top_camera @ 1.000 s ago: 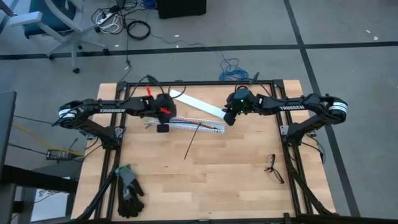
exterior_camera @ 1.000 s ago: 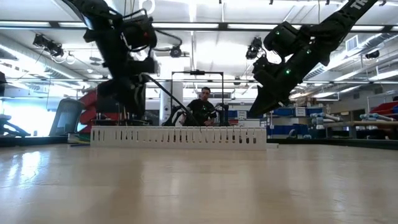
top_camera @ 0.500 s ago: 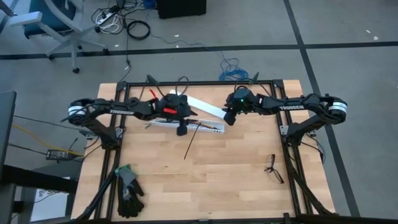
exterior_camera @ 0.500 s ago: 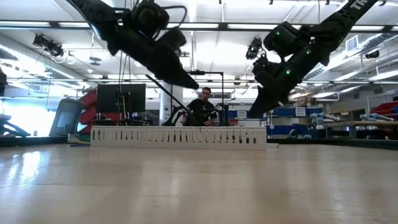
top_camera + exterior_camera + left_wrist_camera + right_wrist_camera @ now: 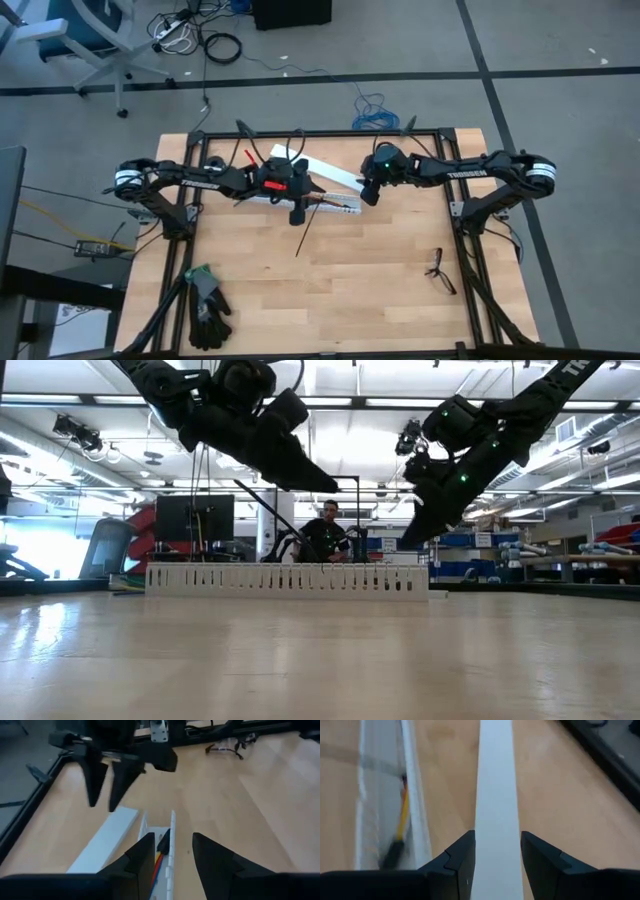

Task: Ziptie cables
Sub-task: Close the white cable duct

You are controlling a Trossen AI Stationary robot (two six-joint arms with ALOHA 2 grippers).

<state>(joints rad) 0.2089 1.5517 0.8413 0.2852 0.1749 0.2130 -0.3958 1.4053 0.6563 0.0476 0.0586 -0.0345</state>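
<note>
Left gripper [image 5: 297,212]: hung over the slotted tray [image 5: 345,208], fingers apart, held nothing. Cables [image 5: 325,203]: lay inside that tray, just beside the gripper. Ziptie [image 5: 306,235]: stuck up out of the tray. Right gripper [image 5: 366,192]: stood open, fingers astride the end of the flat white strip [image 5: 325,168], raised above the table.

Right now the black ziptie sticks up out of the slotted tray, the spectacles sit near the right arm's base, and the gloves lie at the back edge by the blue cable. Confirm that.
Not quite. The gloves lie at the table's front left corner, far from the blue cable, as the high view shows. The ziptie does stick up out of the slotted tray, and the spectacles sit near the right arm's base.
</note>
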